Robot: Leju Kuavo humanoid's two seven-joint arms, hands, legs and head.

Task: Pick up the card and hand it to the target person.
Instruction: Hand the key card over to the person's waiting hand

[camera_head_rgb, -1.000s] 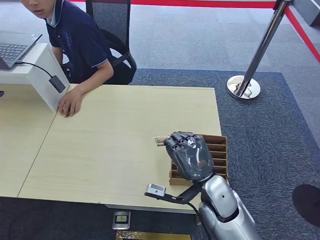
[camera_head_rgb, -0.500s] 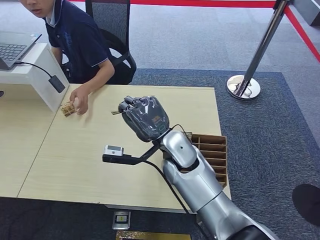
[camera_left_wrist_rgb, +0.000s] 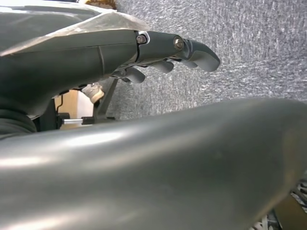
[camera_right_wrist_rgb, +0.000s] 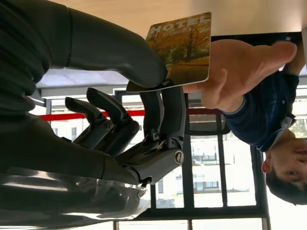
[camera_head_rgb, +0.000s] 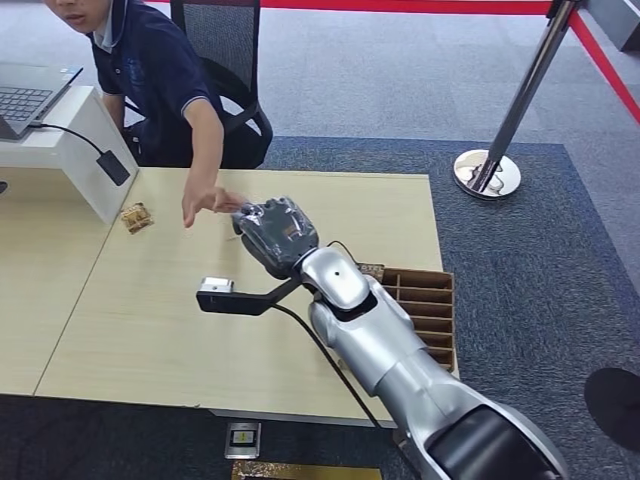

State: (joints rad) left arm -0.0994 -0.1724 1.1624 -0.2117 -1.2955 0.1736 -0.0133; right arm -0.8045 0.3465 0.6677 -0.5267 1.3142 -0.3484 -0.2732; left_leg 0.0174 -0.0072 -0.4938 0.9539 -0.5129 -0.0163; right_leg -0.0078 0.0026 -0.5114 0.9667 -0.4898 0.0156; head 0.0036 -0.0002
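Note:
My right hand (camera_head_rgb: 275,232) is stretched out over the far middle of the wooden table (camera_head_rgb: 151,320), and my right arm crosses above the table from the right. It pinches a hotel card (camera_right_wrist_rgb: 181,50) with an autumn-tree picture between thumb (camera_right_wrist_rgb: 119,52) and fingers (camera_right_wrist_rgb: 168,112). The seated person in a dark blue shirt (camera_head_rgb: 155,80) reaches a hand (camera_head_rgb: 204,203) to the card; in the right wrist view that hand (camera_right_wrist_rgb: 231,72) lies right at the card's edge. Beside my body hangs my left hand (camera_left_wrist_rgb: 170,52), its fingers loosely apart and holding nothing.
A second card (camera_head_rgb: 136,216) lies on the table by a white stand (camera_head_rgb: 83,150) that carries a laptop (camera_head_rgb: 30,95). A brown slotted card box (camera_head_rgb: 423,300) sits at the table's right edge. A stanchion base (camera_head_rgb: 487,174) and red barrier tape stand on the carpet beyond.
My right hand has carried the card from the box across the table toward the person. The person set a card down by the stand and reached over to my hand.

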